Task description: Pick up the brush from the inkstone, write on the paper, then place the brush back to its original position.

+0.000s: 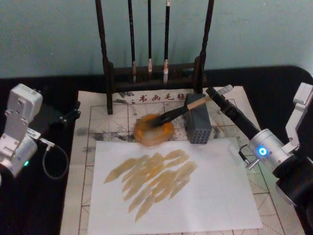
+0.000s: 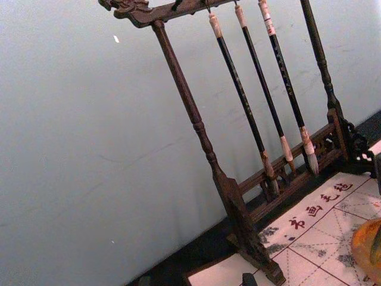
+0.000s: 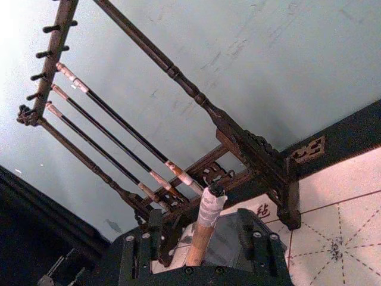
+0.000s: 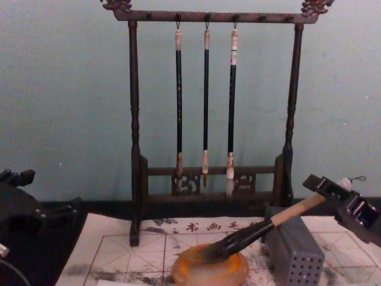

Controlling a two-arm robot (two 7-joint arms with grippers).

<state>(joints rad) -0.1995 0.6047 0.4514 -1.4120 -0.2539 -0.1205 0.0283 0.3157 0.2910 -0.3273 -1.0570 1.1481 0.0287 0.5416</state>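
The brush (image 1: 183,110) lies slanted just above the middle of the head view. Its dark bristles rest in the inkstone (image 1: 139,132), and its pale handle rises to the right across the top of the grey perforated block (image 1: 198,125). In the chest view the same brush (image 4: 268,226) climbs from the orange dish (image 4: 208,271) at lower centre towards the right edge, over the block (image 4: 294,253).

The right pincer (image 1: 218,91) is at the handle's wrapped end, right of centre in the head view. In the right wrist view its jaws stand open on either side of the handle (image 3: 205,238), with a gap showing on each side, so it grips nothing. It shows again at the right edge of the chest view (image 4: 330,190).

The left pincer (image 1: 66,116) sits off the sheet at the left of the head view, over the dark tabletop (image 1: 49,205), and at the lower left of the chest view (image 4: 30,202). It is open.

The paper (image 1: 80,166) with its printed grid covers the centre of the tabletop, with red characters along its far edge. A plain white sheet (image 1: 210,196) lies on it in the lower half of the frame, marked with orange strokes (image 1: 151,178). Behind, a dark wooden rack (image 4: 134,119) holds three thin brushes (image 4: 205,107) hanging upright.
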